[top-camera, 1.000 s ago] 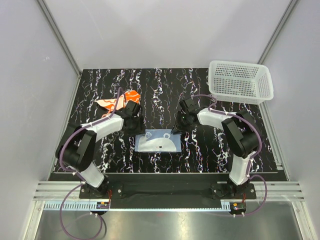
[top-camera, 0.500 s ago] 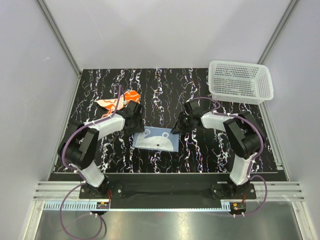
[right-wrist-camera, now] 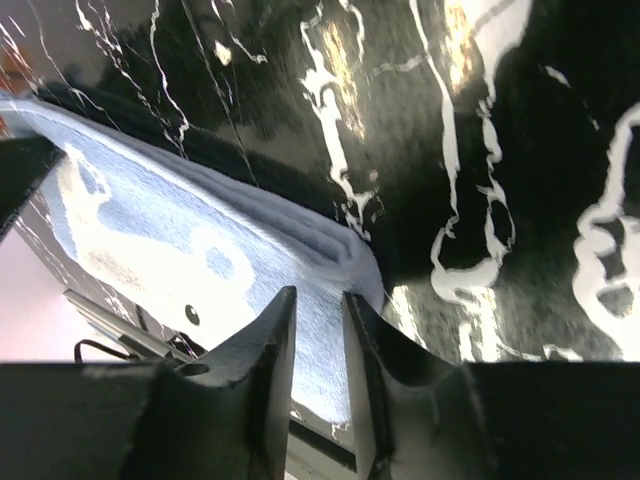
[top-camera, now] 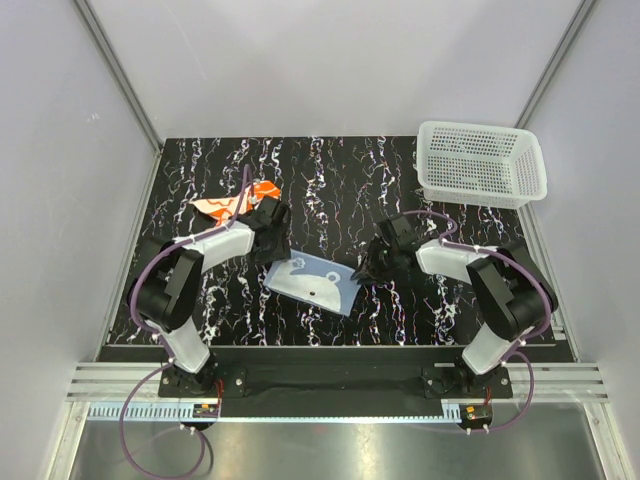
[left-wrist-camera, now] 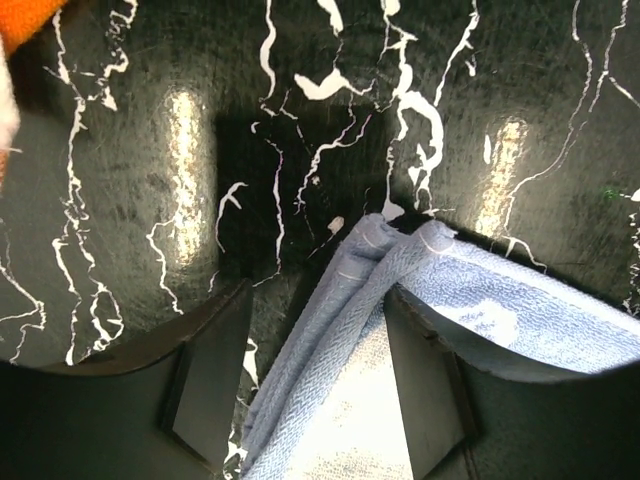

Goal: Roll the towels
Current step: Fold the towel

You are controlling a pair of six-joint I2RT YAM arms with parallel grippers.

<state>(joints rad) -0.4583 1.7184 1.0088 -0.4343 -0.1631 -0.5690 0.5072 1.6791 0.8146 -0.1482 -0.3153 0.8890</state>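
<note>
The light blue towel lies folded and skewed on the black marbled table, between both arms. My left gripper is at its far left corner. In the left wrist view the left gripper is open and straddles the towel's folded edge, with a gap beside the left finger. My right gripper is at the towel's right end. In its wrist view the right gripper stands narrowly open over the towel, which shows through the gap. The orange patterned towel lies crumpled behind the left arm.
A white mesh basket stands at the table's far right corner. Grey walls close in the table on three sides. The orange towel's corner shows at the top left of the left wrist view.
The blue towel has swung askew, its right end drawn nearer and to the right with the right gripper. The right jaws have parted a little. The left gripper stays at the towel's far left corner.
</note>
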